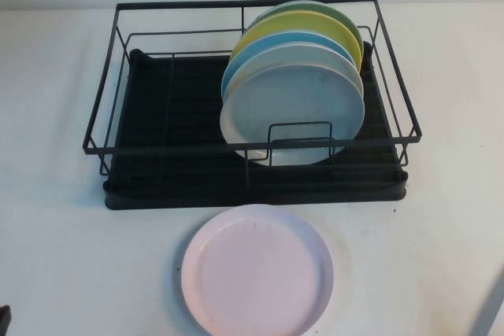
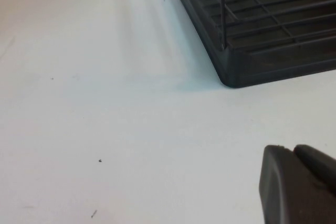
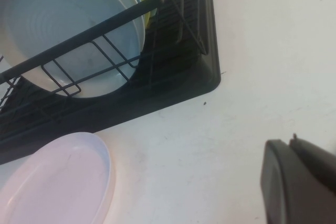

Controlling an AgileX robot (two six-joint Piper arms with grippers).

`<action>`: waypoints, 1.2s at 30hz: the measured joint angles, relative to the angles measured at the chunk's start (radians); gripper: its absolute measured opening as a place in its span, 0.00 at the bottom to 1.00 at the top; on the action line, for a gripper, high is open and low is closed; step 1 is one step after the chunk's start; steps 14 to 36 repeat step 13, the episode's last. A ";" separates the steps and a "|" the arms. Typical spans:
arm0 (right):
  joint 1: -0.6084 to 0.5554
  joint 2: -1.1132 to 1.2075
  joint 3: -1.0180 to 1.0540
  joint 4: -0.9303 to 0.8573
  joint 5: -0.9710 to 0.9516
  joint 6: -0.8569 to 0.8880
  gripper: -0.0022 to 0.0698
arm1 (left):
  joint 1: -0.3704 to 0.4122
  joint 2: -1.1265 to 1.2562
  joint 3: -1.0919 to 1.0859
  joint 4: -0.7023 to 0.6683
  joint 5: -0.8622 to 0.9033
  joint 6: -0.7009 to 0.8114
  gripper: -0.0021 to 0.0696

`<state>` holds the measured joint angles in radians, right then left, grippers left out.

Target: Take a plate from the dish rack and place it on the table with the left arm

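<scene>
The pale pink plate lies flat on the white table, just in front of the black dish rack. It also shows in the right wrist view. My left gripper is shut and empty, low over bare table off the rack's front left corner. Only a dark bit of it shows at the high view's bottom left corner. My right gripper is shut and empty, off the rack's front right corner.
Several plates stand upright in the rack's right half: two pale ones in front, then a blue one, a yellow one and a green one. The rack's left half holds nothing.
</scene>
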<state>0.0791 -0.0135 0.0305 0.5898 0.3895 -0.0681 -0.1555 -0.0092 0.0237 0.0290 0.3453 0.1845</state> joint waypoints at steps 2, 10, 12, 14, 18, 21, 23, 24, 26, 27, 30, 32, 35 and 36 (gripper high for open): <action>0.000 0.000 0.000 0.002 0.000 0.000 0.00 | 0.000 0.000 0.000 -0.001 0.000 0.009 0.03; 0.000 0.000 0.000 0.003 0.000 0.000 0.00 | 0.022 0.000 0.000 -0.045 0.000 0.015 0.03; 0.000 0.000 0.000 0.003 0.000 0.000 0.00 | 0.055 0.000 0.000 -0.047 0.000 0.015 0.03; 0.000 0.000 0.000 0.003 0.000 0.000 0.00 | 0.073 0.000 0.000 -0.048 0.000 0.015 0.03; 0.000 0.000 0.000 0.003 0.000 0.000 0.00 | 0.073 0.000 0.000 -0.048 0.000 0.015 0.03; 0.000 0.000 0.000 0.003 0.000 0.000 0.00 | 0.073 0.000 0.000 -0.048 0.000 0.015 0.03; 0.000 0.000 0.000 0.003 0.000 0.000 0.00 | 0.073 0.000 0.000 -0.048 0.000 0.015 0.03; 0.000 0.000 0.000 0.003 0.000 0.000 0.00 | 0.073 0.000 0.000 -0.048 0.000 0.015 0.03; 0.000 0.000 0.000 0.003 0.000 0.000 0.00 | 0.073 0.000 0.000 -0.048 0.000 0.015 0.03; 0.000 0.000 0.000 0.003 0.000 0.000 0.00 | 0.073 0.000 0.000 -0.048 0.000 0.015 0.03; 0.000 0.000 0.000 0.003 0.000 0.000 0.00 | 0.073 0.000 0.000 -0.048 0.000 0.015 0.03; 0.000 0.000 0.000 0.003 0.000 0.000 0.00 | 0.073 0.000 0.000 -0.048 0.000 0.015 0.03; 0.000 0.000 0.000 0.003 0.000 0.000 0.00 | 0.073 0.000 0.000 -0.048 0.000 0.015 0.03; 0.000 0.000 0.000 0.003 0.000 0.000 0.00 | 0.073 0.000 0.000 -0.048 0.000 0.015 0.03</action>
